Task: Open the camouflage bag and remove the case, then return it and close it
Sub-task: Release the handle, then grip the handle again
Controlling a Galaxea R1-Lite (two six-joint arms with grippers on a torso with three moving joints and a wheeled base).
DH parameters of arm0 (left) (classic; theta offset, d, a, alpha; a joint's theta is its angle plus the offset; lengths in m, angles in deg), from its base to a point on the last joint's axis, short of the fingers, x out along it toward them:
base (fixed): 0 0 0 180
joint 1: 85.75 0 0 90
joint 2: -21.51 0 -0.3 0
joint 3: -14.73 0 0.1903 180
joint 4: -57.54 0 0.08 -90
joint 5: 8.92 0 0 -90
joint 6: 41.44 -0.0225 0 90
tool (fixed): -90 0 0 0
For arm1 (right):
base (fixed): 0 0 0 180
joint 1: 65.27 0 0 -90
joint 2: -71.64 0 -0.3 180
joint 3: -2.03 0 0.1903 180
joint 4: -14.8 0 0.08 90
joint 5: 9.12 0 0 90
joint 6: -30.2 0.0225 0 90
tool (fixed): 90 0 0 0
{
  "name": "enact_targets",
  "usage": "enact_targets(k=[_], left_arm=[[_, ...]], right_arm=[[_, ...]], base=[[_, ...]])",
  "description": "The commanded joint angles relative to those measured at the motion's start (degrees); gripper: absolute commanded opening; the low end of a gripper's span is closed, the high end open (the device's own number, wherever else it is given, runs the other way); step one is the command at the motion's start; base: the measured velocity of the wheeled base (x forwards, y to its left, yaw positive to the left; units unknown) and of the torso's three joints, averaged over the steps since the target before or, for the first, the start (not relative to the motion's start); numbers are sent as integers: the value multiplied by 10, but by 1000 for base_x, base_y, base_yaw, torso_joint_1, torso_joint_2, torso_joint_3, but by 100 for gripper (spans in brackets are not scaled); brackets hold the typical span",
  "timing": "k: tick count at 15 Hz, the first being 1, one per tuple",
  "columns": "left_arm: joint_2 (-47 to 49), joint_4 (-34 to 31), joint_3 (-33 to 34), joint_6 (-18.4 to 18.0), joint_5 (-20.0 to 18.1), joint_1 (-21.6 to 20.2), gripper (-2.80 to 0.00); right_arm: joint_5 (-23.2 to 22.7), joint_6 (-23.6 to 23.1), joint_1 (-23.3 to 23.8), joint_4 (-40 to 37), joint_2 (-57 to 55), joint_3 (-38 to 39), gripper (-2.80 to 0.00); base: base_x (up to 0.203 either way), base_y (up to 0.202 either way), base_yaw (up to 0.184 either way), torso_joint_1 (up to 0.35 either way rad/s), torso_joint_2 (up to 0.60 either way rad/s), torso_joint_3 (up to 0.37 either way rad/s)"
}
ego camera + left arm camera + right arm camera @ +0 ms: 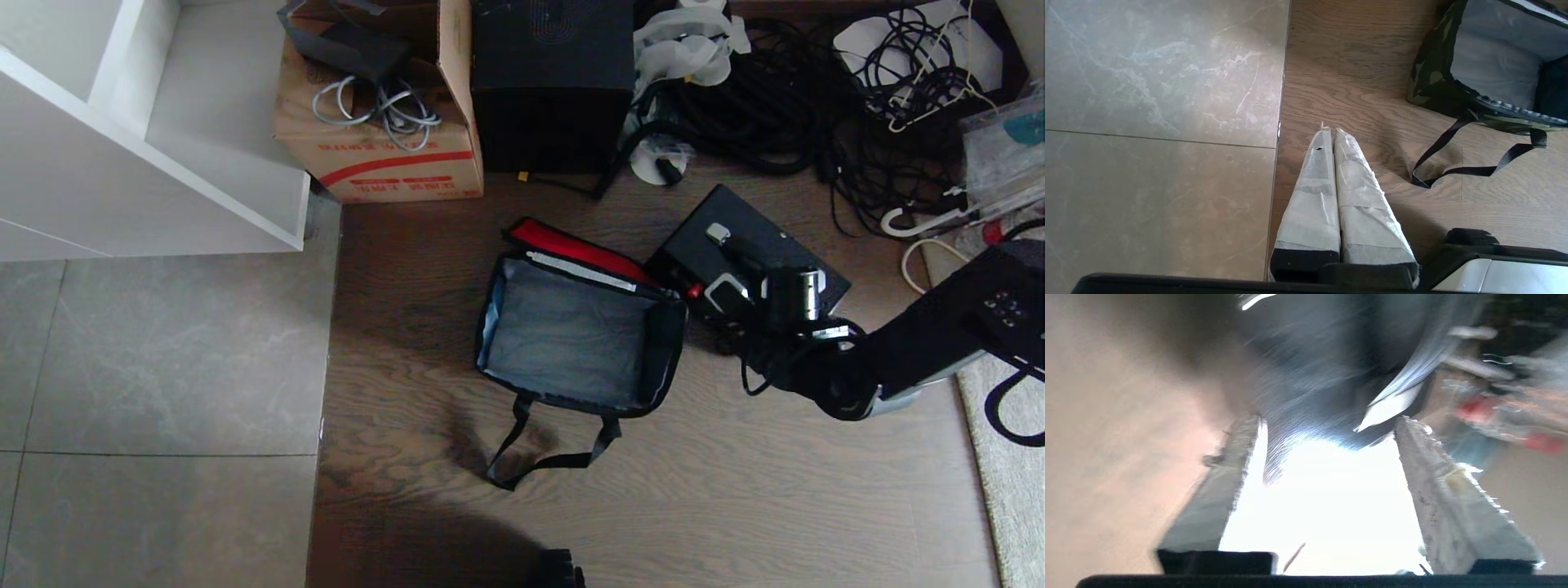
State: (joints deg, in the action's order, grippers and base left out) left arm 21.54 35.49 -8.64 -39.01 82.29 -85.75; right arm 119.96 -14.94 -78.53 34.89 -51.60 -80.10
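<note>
The camouflage bag (563, 335) lies open on the wood floor, its grey lining bare and its red lid (575, 245) folded back. Its camouflage side (1433, 81) and black strap (1453, 171) also show in the left wrist view. The flat black case (735, 214) lies on the floor just right of the bag. My right gripper (722, 263) hovers over the case with its fingers spread wide; nothing is gripped between them. In the right wrist view this gripper (1329, 420) frames the dark case (1310, 375) and its white tag (1392, 408). My left gripper (1333, 131) is shut and parked above the floor.
A brown cardboard box (384, 155) and a tall black cube box (551, 82) stand behind the bag. Tangled black cables (775, 106) fill the back right. A white shelf unit (163, 122) is at the left, a pale rug (1004, 457) at the right edge.
</note>
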Motion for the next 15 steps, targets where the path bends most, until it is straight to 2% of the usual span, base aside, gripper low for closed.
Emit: enact_targets(k=[1,3,4,7,9,11,15], left_arm=[[0,0,5,0,0,0,-280],[0,0,4,0,0,0,-280],[0,0,5,0,0,0,-280],[0,0,4,0,0,0,-280],[0,0,5,0,0,0,-280],[0,0,5,0,0,0,-280],[0,0,5,0,0,0,-280]], right_arm=[[-6,6,-21,-6,63,45,0],[-14,11,-28,-16,137,95,0],[-23,14,-29,-20,183,125,-280],[-44,28,-29,-61,350,227,-280],[-50,44,-28,-126,478,286,-280],[-52,74,-27,-228,611,321,-280],[-64,214,-1,-503,904,364,-280]], base=[[0,0,0,0,0,0],[0,0,0,0,0,0],[0,0,0,0,0,0],[0,0,0,0,0,0],[0,0,0,0,0,0],[0,0,0,0,0,0],[0,0,0,0,0,0]])
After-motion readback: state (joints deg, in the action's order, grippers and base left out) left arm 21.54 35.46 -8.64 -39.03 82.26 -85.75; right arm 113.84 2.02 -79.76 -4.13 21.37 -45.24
